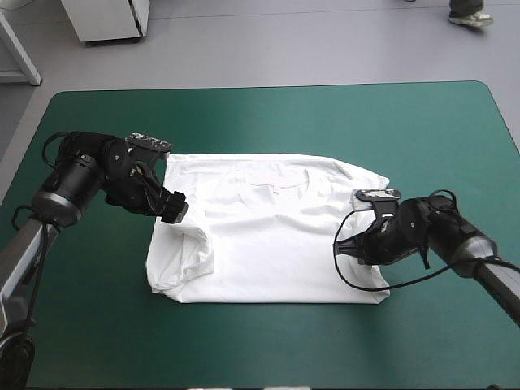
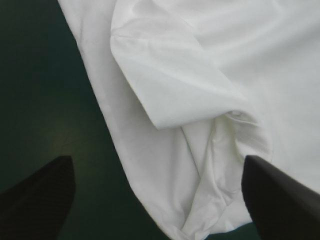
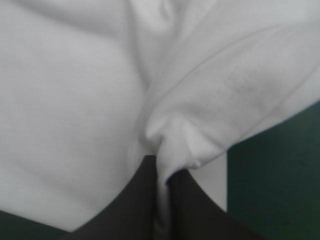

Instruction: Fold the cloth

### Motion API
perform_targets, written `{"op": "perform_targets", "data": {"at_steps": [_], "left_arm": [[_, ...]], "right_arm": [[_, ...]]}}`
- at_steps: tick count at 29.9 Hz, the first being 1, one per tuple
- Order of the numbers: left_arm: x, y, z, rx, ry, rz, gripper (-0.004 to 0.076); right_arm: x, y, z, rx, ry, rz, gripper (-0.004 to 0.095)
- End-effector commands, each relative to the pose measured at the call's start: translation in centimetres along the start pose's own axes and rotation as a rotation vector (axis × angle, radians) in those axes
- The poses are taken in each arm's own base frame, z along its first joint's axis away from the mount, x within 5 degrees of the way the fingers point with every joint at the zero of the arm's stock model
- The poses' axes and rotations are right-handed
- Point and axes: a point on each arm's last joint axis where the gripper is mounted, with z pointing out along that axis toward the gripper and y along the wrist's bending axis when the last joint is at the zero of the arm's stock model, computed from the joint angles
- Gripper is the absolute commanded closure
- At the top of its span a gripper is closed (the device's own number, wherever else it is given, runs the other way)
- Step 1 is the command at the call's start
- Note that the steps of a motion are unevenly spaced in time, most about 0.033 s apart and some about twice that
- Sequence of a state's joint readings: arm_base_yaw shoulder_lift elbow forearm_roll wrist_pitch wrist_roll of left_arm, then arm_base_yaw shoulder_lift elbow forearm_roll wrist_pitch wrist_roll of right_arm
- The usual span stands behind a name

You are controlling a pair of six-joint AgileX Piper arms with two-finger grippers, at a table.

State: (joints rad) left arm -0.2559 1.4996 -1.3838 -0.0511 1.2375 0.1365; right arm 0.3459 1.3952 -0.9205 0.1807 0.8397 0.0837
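Note:
The white T-shirt point(image 1: 268, 231) lies spread on the teal-green cover, collar toward the far edge, with its left sleeve folded in over the body. My left gripper point(image 1: 173, 208) hovers at that folded sleeve, open, its black fingers point(image 2: 35, 197) standing wide apart over the shirt's left edge point(image 2: 165, 150). My right gripper point(image 1: 348, 246) sits at the shirt's right side, shut on a pinched fold of white cloth point(image 3: 167, 135). In the right wrist view the sleeve hem runs beside the fingertips point(image 3: 145, 195).
Bare teal-green cover point(image 1: 268, 114) surrounds the shirt on every side. A white cabinet point(image 1: 106, 18) stands on the floor beyond the table's far left corner.

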Motion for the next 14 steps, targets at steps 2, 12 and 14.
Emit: {"op": "perform_targets", "data": {"at_steps": [2, 12, 14], "left_arm": [[-0.1, -0.3, -2.2, 0.006, -0.089, -0.003, 0.0070], [-0.1, -0.3, -2.0, 0.007, -0.086, -0.025, 0.0070], [-0.1, -0.3, -2.0, 0.007, -0.083, -0.029, 0.0070]], "right_arm": [[-0.7, 1.2, 1.3, -0.014, 0.015, -0.060, 0.0866], [-1.6, 1.7, -0.7, 0.003, -0.045, -0.096, 0.0056], [-1.9, 1.8, -2.4, 0.021, -0.073, -0.085, -0.0033]]}}
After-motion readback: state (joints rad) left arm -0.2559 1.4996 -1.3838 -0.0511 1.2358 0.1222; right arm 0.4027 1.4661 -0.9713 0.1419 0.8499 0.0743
